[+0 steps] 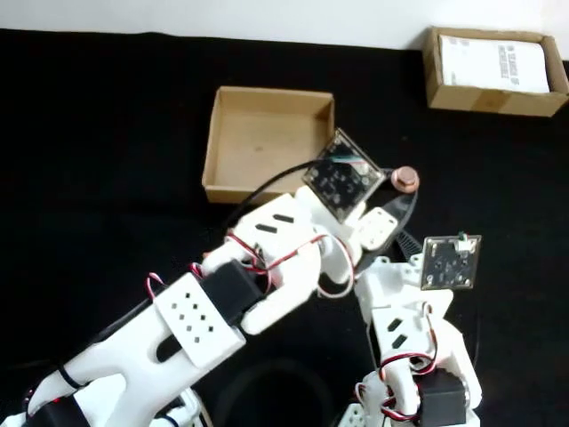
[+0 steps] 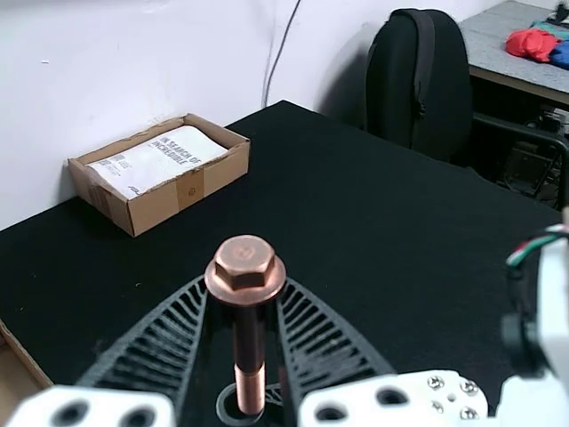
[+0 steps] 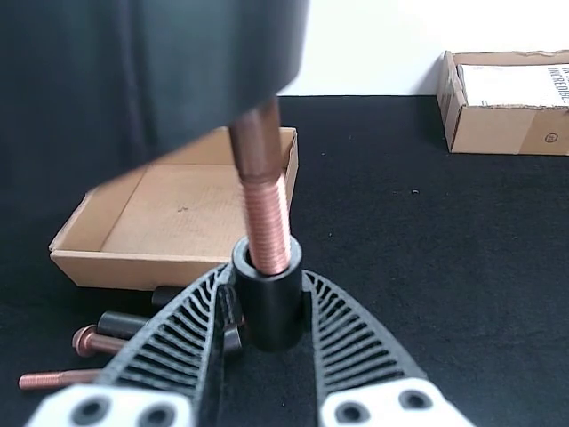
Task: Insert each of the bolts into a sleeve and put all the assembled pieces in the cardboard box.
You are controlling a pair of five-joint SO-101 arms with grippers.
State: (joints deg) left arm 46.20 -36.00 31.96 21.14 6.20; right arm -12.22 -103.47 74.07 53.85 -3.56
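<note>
Left gripper (image 2: 246, 307): grips copper hex-head bolt (image 2: 245, 267).
Right gripper (image 3: 267, 283): grips black cylindrical sleeve (image 3: 268, 316).
Technique: hold axes aligned, push straight.

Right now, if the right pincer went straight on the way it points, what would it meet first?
Likely the open cardboard box: its near wall lies beyond the sleeve that the right pincer holds, though depth is unclear.

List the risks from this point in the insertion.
1. The bolt is only partly in the sleeve and looks slightly tilted; pushing down may jam it.
2. The right tool grips the sleeve near its fingertips, so it might slip.
3. Loose bolts lie close by; a dropped piece could scatter them.
</note>
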